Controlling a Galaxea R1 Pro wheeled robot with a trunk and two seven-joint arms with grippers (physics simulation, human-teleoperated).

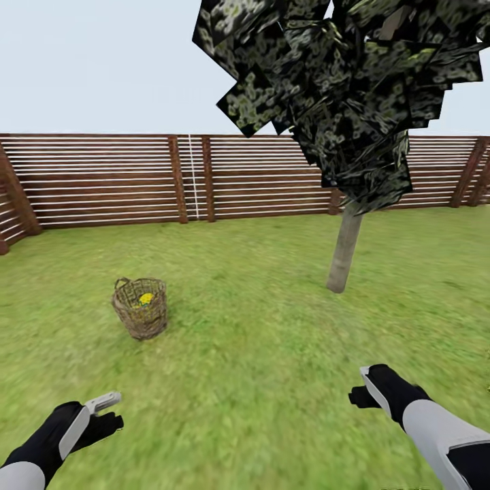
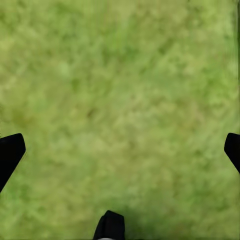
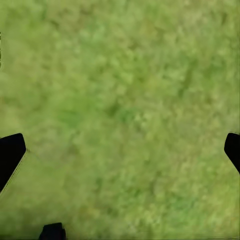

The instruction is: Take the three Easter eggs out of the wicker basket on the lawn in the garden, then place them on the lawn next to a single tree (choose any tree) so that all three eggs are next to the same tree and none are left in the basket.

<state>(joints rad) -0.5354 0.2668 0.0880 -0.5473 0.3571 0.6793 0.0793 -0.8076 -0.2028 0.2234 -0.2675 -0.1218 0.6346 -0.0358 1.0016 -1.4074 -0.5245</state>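
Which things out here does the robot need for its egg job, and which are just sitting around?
For the job:
- wicker basket on the lawn
- yellow eggs inside it
- tree to lay them beside
- left gripper and right gripper, both with jaws open over grass

Just there:
- wooden fence at the back

A fenced garden: a mottled green lawn (image 1: 258, 354), a slatted brown wooden fence (image 1: 102, 180) along the far side, a tree (image 1: 345, 252) at right.

Both arms have white forearm shells, black wrists and black claws (image 1: 102, 415), seemingly with pale grey finger plates.
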